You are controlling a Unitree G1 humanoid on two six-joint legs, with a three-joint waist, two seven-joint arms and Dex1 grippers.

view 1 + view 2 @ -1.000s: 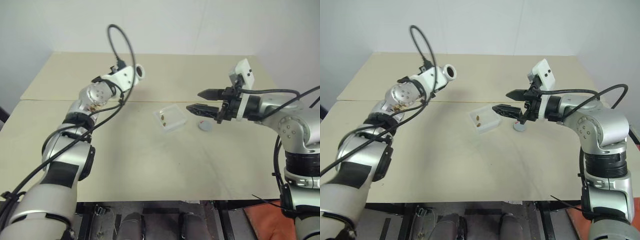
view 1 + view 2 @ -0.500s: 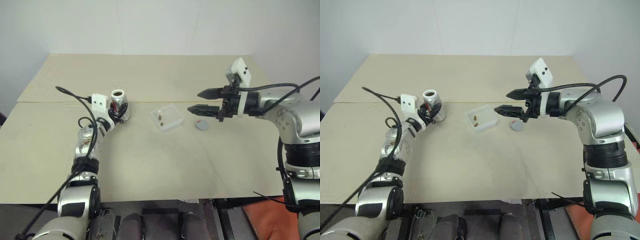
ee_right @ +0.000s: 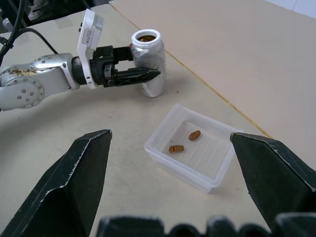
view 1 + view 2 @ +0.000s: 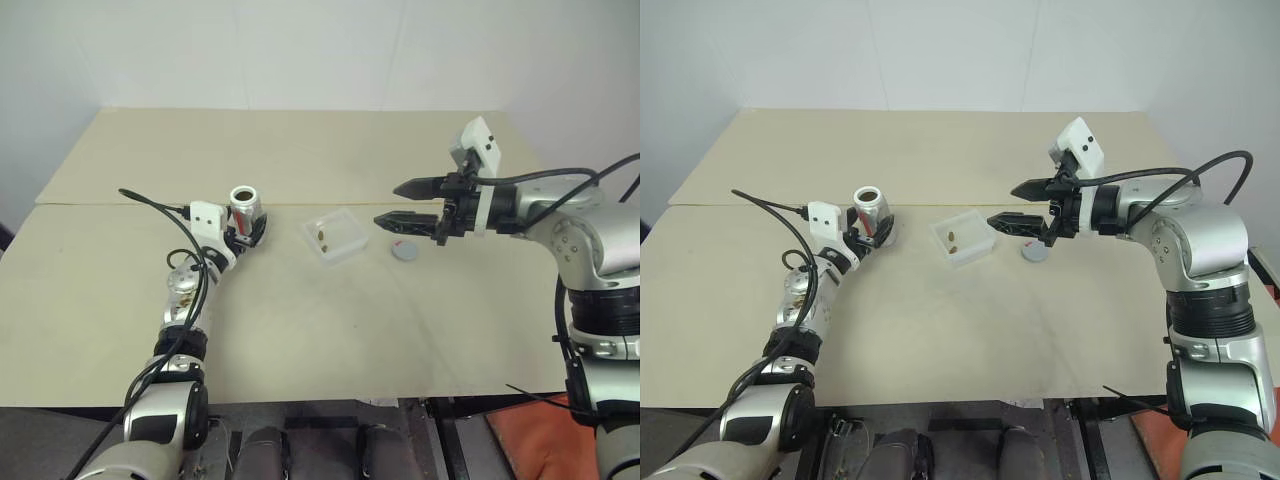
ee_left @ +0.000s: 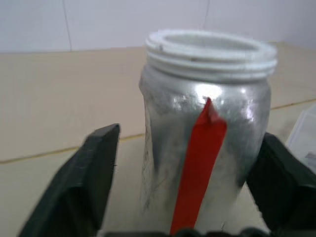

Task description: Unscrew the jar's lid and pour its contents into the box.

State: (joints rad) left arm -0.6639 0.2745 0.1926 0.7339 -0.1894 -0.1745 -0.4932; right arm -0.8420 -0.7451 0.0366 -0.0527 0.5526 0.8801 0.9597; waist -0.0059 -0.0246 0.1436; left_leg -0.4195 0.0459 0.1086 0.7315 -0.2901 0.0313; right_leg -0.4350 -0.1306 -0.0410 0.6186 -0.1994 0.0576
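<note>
I am setting the jar [image 4: 245, 212] down on the bench [image 4: 300, 320], standing up, a little way to the left of the box [image 4: 338, 234]. My left pincer [image 4: 243, 229] is around the jar with its fingers [image 5: 94, 175] spread. In my left wrist view there is a gap on one side, and on the other side the finger is right at the jar, so I am not gripping it.

The jar's top is open. The lid [image 4: 405, 250] is lying flat on the bench just to the right of the box. Two little brown bits [image 3: 183, 141] are lying inside the box. From my right wrist view I am seeing something brownish in the jar's mouth, but I cannot tell if more bits are in there.

My right pincer [image 4: 408, 203] is hanging in the air above the lid and the box, wide open and holding nothing.

To do this part well, I think I should be pulling my left pincer straight back, away from the jar, and slowly. If a finger bumps the jar, it may tip over. I should be keeping my right pincer up high so it is not knocking the box or the lid.
</note>
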